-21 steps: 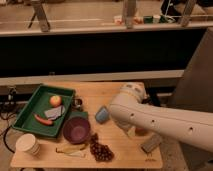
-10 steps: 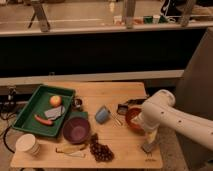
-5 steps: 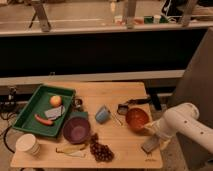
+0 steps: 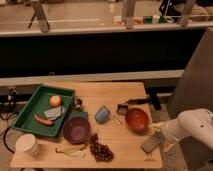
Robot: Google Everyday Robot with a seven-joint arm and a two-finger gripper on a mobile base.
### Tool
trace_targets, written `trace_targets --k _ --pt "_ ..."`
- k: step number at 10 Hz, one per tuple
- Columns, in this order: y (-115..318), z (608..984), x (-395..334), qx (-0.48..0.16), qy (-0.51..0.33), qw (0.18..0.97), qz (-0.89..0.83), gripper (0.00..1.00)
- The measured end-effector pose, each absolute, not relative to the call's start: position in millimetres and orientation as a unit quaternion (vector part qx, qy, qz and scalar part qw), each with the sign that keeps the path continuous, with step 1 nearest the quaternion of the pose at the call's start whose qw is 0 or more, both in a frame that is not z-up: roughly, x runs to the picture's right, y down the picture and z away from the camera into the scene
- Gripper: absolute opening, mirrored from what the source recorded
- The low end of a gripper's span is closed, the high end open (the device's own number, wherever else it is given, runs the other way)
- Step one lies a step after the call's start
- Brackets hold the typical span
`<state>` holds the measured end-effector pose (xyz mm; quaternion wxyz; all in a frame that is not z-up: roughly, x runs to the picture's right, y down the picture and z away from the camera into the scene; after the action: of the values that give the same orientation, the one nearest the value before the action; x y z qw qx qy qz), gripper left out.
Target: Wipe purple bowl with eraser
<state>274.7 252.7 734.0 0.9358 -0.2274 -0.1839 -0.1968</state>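
The purple bowl [image 4: 76, 130] stands upright on the wooden table [image 4: 125, 95], left of centre, just right of the green tray. The eraser [image 4: 151, 143], a small grey-brown block, lies near the table's front right corner, right of and below the orange bowl [image 4: 136, 120]. My white arm [image 4: 192, 127] reaches in from the right edge. Its gripper [image 4: 162, 134] is at the table's right side, right beside the eraser and far from the purple bowl. I cannot tell whether it touches the eraser.
A green tray [image 4: 27, 117] at the left holds an apple [image 4: 55, 101], a flat grey sheet [image 4: 54, 112] and a red stick. A blue cup [image 4: 102, 115], a black tool [image 4: 123, 108], grapes [image 4: 101, 150], a peel [image 4: 70, 149] and a white cup [image 4: 28, 145] are on the table.
My arm has drawn back from over the table's middle to its right edge, uncovering the orange bowl. The gripper has come down beside the eraser. The objects have not moved.
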Motion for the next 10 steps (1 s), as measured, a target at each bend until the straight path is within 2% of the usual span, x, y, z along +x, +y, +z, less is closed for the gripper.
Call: trace_targets --k 10 --pt "279.8 768.8 254.7 -0.288 -0.145 0.914 -0.245 0.79"
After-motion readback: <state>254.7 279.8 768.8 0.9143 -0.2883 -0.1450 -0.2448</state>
